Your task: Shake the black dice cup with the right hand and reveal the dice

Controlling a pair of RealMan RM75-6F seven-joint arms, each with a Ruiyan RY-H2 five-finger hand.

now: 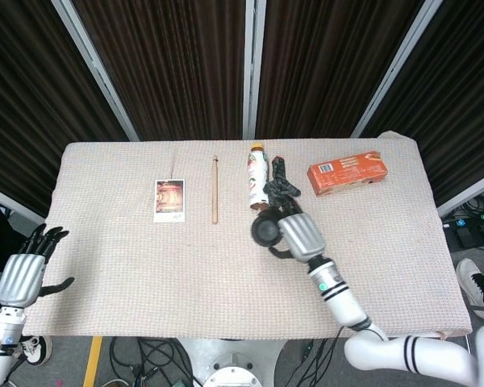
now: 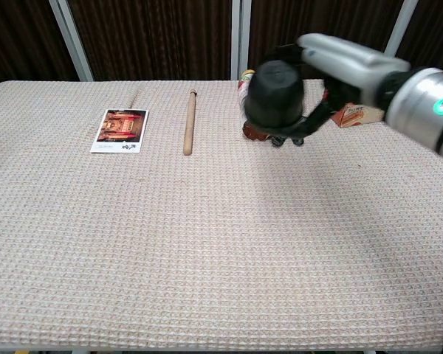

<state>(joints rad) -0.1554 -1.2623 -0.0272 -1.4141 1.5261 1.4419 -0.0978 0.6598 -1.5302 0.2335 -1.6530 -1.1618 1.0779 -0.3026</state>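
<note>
Shaking well means that you keep the right robot hand [image 2: 332, 70] wrapped firmly around the black dice cup [image 2: 275, 94], which hangs above the worktop [image 2: 207, 243] near the bottle [image 1: 257, 172], mouth downward, so no dice escape.

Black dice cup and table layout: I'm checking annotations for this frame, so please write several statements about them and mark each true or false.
1. The right hand holds the black dice cup off the beige woven tablecloth. True.
2. The left hand grips the thin wooden stick. False: it holds nothing, at the table's left edge.
3. The orange rectangular box lies near the far right corner. True.
4. The small picture card lies right of the stick. False: it lies to its left.
</note>
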